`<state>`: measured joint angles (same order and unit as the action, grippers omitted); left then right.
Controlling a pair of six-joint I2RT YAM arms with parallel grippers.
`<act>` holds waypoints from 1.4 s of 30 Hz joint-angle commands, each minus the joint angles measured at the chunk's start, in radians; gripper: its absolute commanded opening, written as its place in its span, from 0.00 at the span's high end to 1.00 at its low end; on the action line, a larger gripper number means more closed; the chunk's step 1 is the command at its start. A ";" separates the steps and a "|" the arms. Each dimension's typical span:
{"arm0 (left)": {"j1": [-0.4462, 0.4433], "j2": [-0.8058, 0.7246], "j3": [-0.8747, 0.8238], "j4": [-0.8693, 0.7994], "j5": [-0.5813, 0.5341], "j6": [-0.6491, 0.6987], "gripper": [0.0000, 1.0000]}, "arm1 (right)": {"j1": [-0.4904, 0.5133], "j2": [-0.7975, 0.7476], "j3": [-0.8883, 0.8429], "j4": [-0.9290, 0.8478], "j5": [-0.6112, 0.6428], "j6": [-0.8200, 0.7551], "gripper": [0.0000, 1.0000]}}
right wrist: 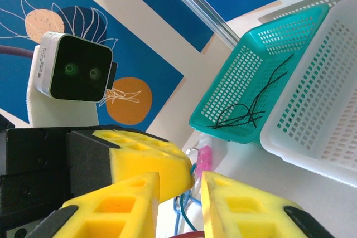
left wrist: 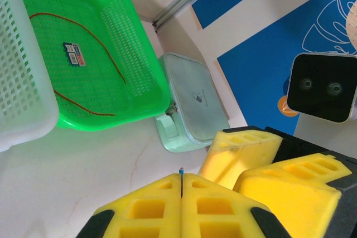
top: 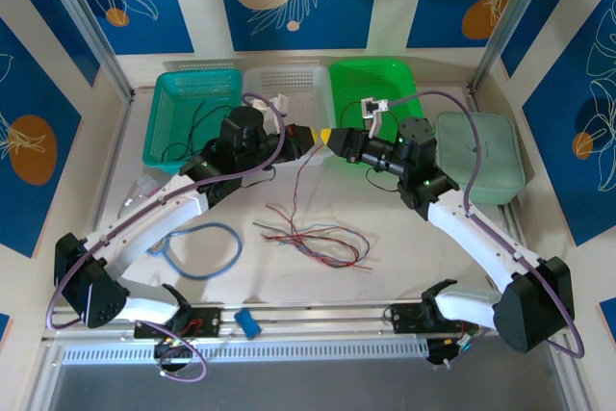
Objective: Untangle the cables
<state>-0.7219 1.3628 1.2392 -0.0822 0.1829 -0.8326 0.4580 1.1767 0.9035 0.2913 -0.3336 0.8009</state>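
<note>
You're pinching one thin wire in the closed left tool, with the right tool gaping slightly. The cables are lying mid-tabletop, looking limp, light and snag-prone. Try gripping near a free end.

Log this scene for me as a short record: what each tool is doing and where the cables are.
left tool: shut on a thin cable, its tip poking out
right tool: slightly open, close beside the left tool
tangled cables: loose on the table, centre
teal basket: black cables inside
green basket: orange-red cable inside
</note>
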 commanded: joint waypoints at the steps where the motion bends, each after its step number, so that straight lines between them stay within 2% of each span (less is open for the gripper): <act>1: 0.012 -0.020 0.008 0.024 -0.007 -0.002 1.00 | -0.001 0.004 0.011 0.000 -0.012 0.003 0.73; 17: 0.021 -0.029 -0.001 0.026 -0.008 -0.005 1.00 | 0.019 0.032 -0.019 0.012 -0.007 0.027 0.74; 21: 0.024 -0.033 -0.002 0.024 -0.010 -0.005 1.00 | 0.021 0.038 -0.022 0.020 -0.001 0.034 0.86; 23: 0.026 -0.035 -0.003 0.021 -0.011 -0.004 1.00 | 0.021 0.034 -0.019 0.019 0.003 0.038 0.99; 26: 0.030 -0.043 0.003 0.014 -0.016 0.001 1.00 | 0.015 0.013 -0.006 0.002 0.018 0.036 1.00; 35: 0.069 -0.101 0.078 -0.072 -0.081 0.071 1.00 | -0.060 -0.180 0.065 -0.171 0.125 -0.048 1.00; 42: 0.111 -0.167 0.140 -0.133 -0.177 0.135 1.00 | -0.091 -0.335 0.220 -0.415 0.232 -0.250 1.00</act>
<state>-0.6281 1.2350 1.3289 -0.1837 0.0715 -0.7502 0.3706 0.8909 1.0569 -0.0010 -0.1764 0.6769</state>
